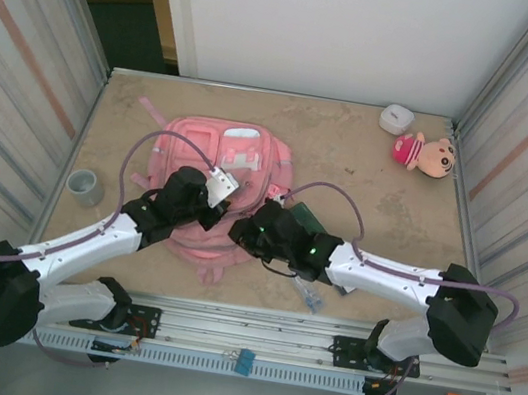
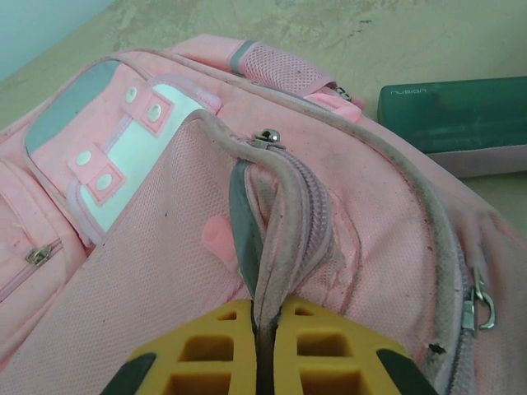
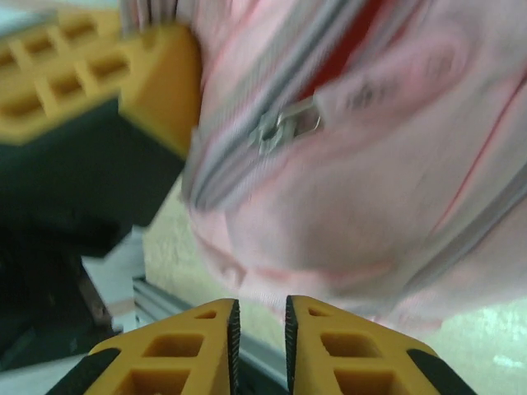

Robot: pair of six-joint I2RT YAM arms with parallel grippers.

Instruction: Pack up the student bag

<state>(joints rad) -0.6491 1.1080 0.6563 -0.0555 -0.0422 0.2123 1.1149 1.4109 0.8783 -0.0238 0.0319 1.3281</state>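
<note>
Left tool (image 2: 265,319) pinches a zipper edge of the student bag (image 2: 123,271); right tool (image 3: 259,311), slightly parted, holds nothing.

Soft, even overhead light, faint shadows. Motion blur smears the student bag (image 3: 354,164) across my right wrist view; my left wrist view is crisp.

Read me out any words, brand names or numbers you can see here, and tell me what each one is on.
"nusign": small pale lettering on the corner of the green case lying beside the student bag. The last letters are faint, so the spelling is uncertain.
No text can be read on the student bag's white patches, pockets or zip pulls.
In the top view, nothing else is large or sharp enough to read.
</note>
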